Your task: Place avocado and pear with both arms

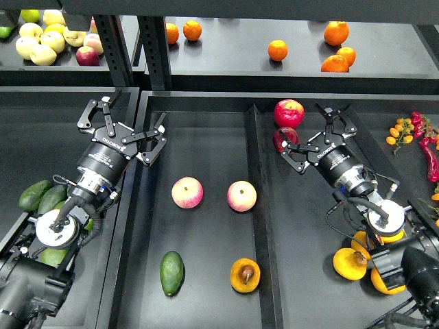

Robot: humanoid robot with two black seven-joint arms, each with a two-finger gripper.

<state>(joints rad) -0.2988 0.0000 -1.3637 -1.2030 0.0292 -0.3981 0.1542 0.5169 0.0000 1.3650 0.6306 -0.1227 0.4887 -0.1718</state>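
Note:
The dark green avocado [172, 273] lies near the front of the middle black tray [206, 137]. Just right of it sits the orange-yellow pear [245, 275], its brown sunken patch facing up. My left gripper [129, 125] hovers over the tray's back left rim, open and empty, far behind the avocado. In the compartment to the right, my right gripper [317, 136] is also open and holds nothing. Its left finger is close to a dark red fruit [284, 139].
Two pink-yellow apples [187, 192] [241, 196] lie mid-tray between the grippers and the two fruits. A red apple [289, 113] sits behind the right gripper. A raised divider [259, 205] splits the trays. Green fruits [36, 195] lie far left, orange-yellow fruits [350, 264] under my right arm, chillies [429, 151] far right.

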